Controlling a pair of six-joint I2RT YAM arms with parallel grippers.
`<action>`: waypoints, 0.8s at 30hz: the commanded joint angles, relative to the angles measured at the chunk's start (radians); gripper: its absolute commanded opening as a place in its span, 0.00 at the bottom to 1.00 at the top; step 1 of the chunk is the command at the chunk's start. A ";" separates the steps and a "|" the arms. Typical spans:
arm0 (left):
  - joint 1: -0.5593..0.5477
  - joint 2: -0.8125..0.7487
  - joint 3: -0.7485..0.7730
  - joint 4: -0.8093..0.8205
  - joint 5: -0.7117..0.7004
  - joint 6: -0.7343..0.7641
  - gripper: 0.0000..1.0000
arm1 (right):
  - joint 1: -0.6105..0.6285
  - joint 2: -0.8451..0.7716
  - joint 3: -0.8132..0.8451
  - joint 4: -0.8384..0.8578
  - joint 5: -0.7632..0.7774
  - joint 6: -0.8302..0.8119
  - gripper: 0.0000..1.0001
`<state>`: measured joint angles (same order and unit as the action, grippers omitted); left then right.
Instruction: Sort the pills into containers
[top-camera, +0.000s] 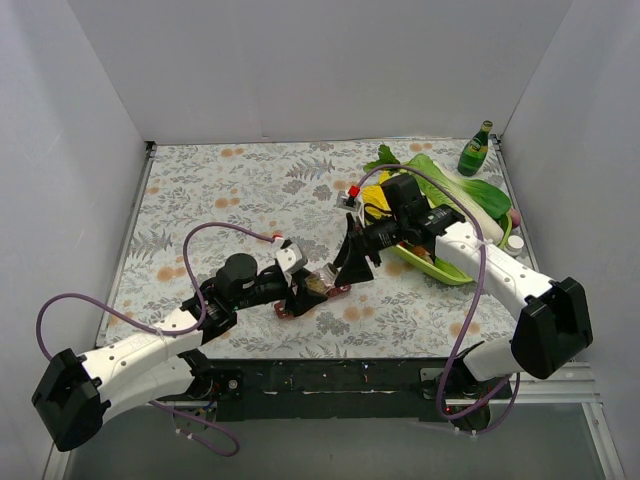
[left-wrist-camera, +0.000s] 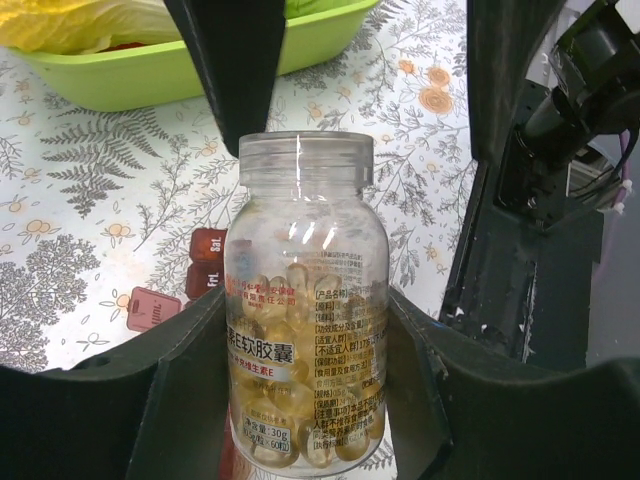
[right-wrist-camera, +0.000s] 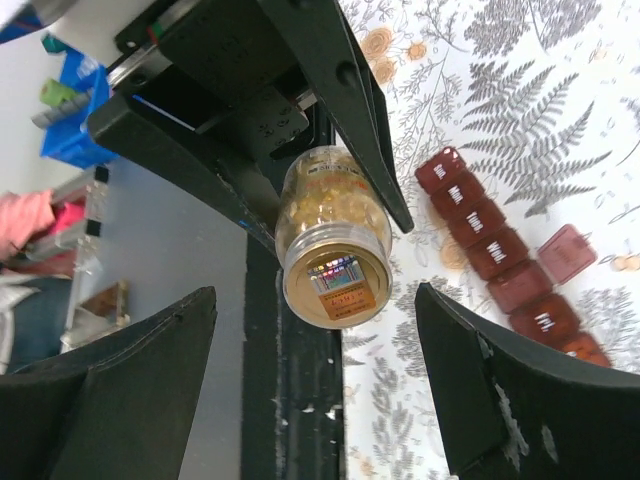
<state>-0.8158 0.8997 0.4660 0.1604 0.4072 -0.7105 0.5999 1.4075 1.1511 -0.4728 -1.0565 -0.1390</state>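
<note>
My left gripper (left-wrist-camera: 305, 300) is shut on the small clear jar (left-wrist-camera: 305, 200), with amber pills (left-wrist-camera: 300, 400) visible through its wall. It holds the jar tilted, low over the table, above the near end of the containers. The jar's clear lid (right-wrist-camera: 335, 285) is on and faces my right gripper (right-wrist-camera: 315, 295), which is open with a finger on either side of the lid and apart from it. The containers (right-wrist-camera: 490, 250) are a dark-red strip of joined cubes on the table just beyond the jar, one flap (right-wrist-camera: 567, 250) open. From above, the left gripper (top-camera: 303, 290) and right gripper (top-camera: 353, 265) meet over the strip (top-camera: 335, 292).
A long green tray (top-camera: 440, 268) with leafy vegetables (top-camera: 450, 180) lies at the right behind my right arm, also in the left wrist view (left-wrist-camera: 200, 60). A green bottle (top-camera: 477, 148) stands at the back right. A small red fitting (top-camera: 352, 192) sits on my right gripper.
</note>
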 joint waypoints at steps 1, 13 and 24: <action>-0.002 -0.001 -0.010 0.077 -0.042 -0.015 0.00 | 0.008 -0.016 -0.024 0.085 0.033 0.157 0.87; -0.002 0.033 0.003 0.085 -0.036 -0.023 0.00 | 0.021 -0.001 -0.017 0.134 0.023 0.205 0.58; -0.002 -0.013 0.002 0.015 0.120 0.031 0.00 | 0.078 0.042 0.152 -0.267 -0.072 -0.407 0.12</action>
<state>-0.8200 0.9257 0.4641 0.2001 0.4274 -0.7189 0.6254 1.4311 1.1614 -0.4801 -1.0183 -0.1188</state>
